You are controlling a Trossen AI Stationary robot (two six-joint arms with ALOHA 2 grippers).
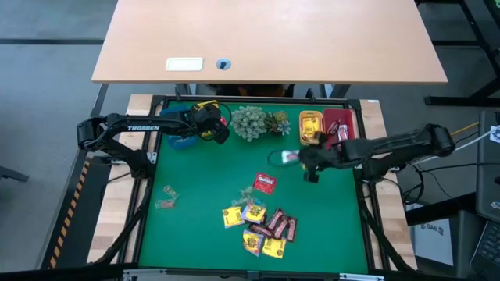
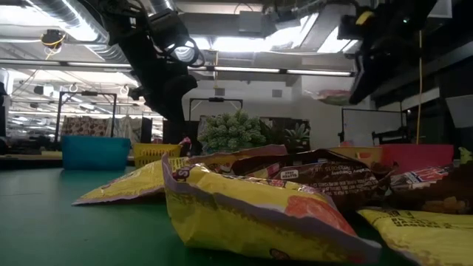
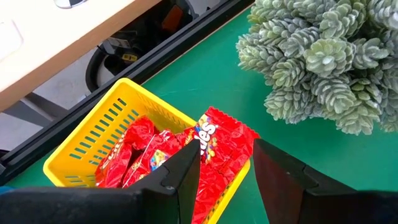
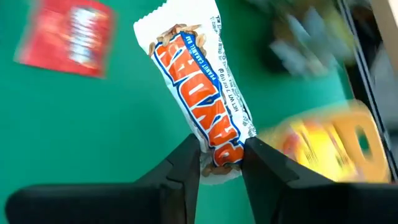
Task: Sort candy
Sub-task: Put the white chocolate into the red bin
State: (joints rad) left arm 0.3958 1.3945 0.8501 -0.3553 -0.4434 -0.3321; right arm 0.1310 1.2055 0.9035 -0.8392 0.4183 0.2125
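Observation:
My right gripper [image 1: 306, 162] [image 4: 221, 146] hangs over the mat's right half, shut on a white candy bar [image 4: 199, 87] with orange and blue print. My left gripper [image 1: 215, 129] [image 3: 227, 152] is at the far left over a yellow bin [image 3: 93, 140] of red packets. Its fingers are apart above a red packet [image 3: 221, 140] that leans over the bin's rim. A pile of candy [image 1: 262, 226] lies on the green mat near the front. A single red packet [image 1: 265, 183] and some clear wrappers [image 1: 166, 195] lie apart from it. My right gripper pinches the candy bar by one end [image 4: 224, 152] between its two fingers, which lie across the bar. The fingers slant down from the table's right side. The bar is lifted clear of the mat and sticks out beyond the fingertips, toward the table's left [image 1: 285, 156].
A grey-green plant cluster [image 1: 254, 122] stands at the far middle. A blue bin [image 1: 183, 142] sits under the left arm. An orange-yellow bin [image 1: 311, 125] and a red bin [image 1: 337, 125] stand at the far right. A black frame edges the mat.

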